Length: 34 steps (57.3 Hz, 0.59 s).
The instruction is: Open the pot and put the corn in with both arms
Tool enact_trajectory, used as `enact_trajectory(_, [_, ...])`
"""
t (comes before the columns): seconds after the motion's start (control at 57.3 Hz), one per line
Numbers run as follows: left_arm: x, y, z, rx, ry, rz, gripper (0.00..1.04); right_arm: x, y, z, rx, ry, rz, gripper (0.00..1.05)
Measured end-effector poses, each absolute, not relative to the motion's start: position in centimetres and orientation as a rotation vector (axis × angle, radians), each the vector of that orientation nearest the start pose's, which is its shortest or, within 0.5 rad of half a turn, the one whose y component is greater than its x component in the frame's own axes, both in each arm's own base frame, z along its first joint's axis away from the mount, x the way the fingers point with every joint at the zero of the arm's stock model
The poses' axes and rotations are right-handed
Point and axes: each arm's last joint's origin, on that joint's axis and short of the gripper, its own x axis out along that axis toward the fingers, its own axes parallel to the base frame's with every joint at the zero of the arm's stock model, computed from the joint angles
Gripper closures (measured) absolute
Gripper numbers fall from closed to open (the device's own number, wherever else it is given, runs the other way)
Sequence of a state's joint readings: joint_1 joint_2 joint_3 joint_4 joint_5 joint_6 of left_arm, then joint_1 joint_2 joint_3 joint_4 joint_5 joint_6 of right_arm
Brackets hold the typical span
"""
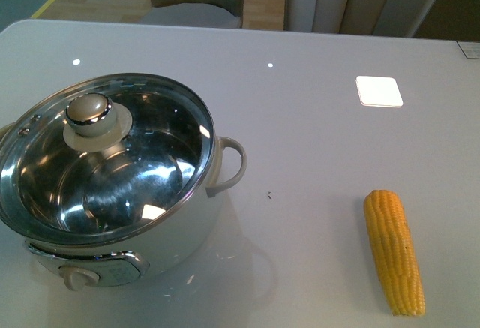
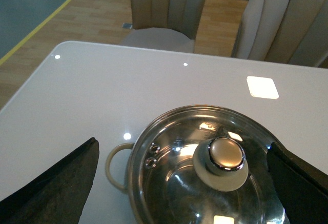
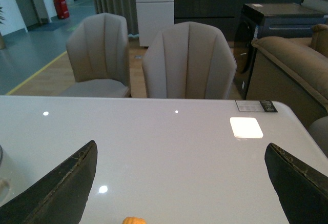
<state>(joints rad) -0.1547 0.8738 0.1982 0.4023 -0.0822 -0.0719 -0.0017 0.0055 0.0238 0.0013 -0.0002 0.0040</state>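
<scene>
1. Left gripper (image 2: 182, 144) hangs above the pot (image 2: 136, 167), fingers spread wide, gripping nothing.
2. Right gripper (image 3: 180, 147) is gaping too, empty, over the white table (image 3: 169, 172).
3. Front view: the pot sits near left, glass lid (image 1: 150, 163) on and knob (image 1: 88, 110) untouched.
4. The corn (image 1: 395, 253) lies flat on the table, well apart to the pot's right.

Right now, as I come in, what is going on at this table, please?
Nothing is held yet. The pot stands on the white table with its glass lid on, and the corn lies apart to its right, untouched. The left claw hangs open above the lid's knob. The right claw is open too, over bare table, the corn's tip just at the edge of its view.
</scene>
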Motion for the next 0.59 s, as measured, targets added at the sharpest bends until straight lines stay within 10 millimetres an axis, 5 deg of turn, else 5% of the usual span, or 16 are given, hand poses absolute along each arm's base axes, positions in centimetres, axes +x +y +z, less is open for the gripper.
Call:
enact_trajectory(0.297, [23.0,-4.9,13.9,0.009,0.313,-0.086,0.07,9.7,0.0,17.1,0.004,-0.020,-0.002,0.09])
enact_trajectory(0.593, [26.2,-7.3,10.0,0.035,0.336,-0.124,0.07,9.7,0.0,17.1,0.004,-0.020,-0.002,0.09])
